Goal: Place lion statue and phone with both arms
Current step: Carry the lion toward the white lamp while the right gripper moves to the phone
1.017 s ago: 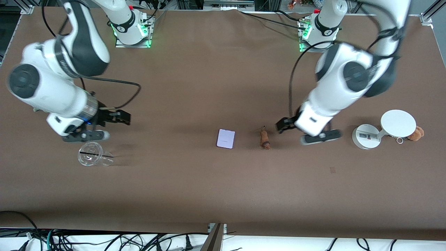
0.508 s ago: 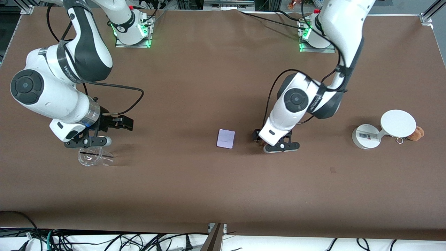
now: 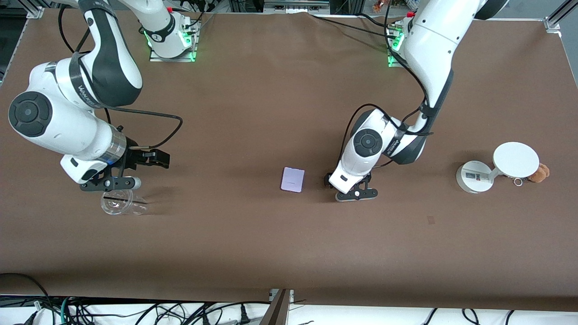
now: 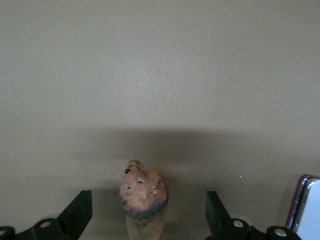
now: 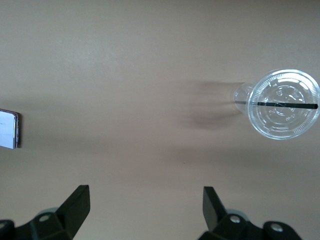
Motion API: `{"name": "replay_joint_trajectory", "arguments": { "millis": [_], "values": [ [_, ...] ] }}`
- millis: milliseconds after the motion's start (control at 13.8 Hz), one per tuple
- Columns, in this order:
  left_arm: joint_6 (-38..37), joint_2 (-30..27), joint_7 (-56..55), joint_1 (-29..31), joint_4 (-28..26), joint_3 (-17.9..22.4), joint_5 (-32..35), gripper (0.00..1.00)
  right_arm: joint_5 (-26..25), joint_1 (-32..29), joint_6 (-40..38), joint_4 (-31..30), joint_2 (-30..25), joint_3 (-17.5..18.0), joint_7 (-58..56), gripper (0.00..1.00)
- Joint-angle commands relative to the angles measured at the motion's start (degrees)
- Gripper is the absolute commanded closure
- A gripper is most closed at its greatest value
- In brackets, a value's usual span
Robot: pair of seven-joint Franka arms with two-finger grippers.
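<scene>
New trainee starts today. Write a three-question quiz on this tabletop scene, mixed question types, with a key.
1. True or false: the left gripper has its open fingers on either side of the small orange-brown lion statue.
2. What lies beside the left gripper, toward the right arm's end of the table?
A. clear plastic cup
B. flat pale lavender phone
C. brown plush
3. Fill in: the right gripper hovers open by the lidded clear plastic ____.

Key: 1 true; 2 B; 3 cup.
</scene>
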Motion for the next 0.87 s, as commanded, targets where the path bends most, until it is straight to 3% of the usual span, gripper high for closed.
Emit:
{"name": "replay_joint_trajectory", "arguments": {
  "millis": [0, 73, 291, 363, 581, 799],
  "values": [
    [0.73, -0.75, -2.72, -0.97, -0.92, 0.41, 1.70, 0.23, 0.01, -0.28, -2.87, 0.22, -1.46, 0.06, -0.37, 0.00],
    [0.73, -0.75, -2.81, -0.97, -0.92, 0.15, 1.61, 0.58, -0.16, -0.20, -3.14, 0.22, -2.42, 0.06, -1.24, 0.00],
    [0.12, -1.54, -2.29, -0.45, -0.92, -0.03, 1.61, 0.93, 0.01, -0.28, -4.64, 0.22, -4.10, -2.13, -3.70, 0.00],
    [-0.15, -2.15, -2.28, -0.01, -0.92, -0.03, 1.61, 1.00, 0.01, -0.28, -4.90, 0.22, -4.27, -2.74, -5.37, 0.00],
    [-4.71, -5.05, -0.10, 4.20, -1.00, -0.03, 1.61, 1.00, 0.54, -0.28, -4.73, 0.22, -4.28, -3.80, -6.97, 0.00],
    [-4.64, -9.96, 12.43, 11.22, -6.08, 0.32, 1.52, 1.00, 0.54, -0.11, -4.37, 0.40, -3.84, -3.80, -6.35, 0.00]
  ]
}}
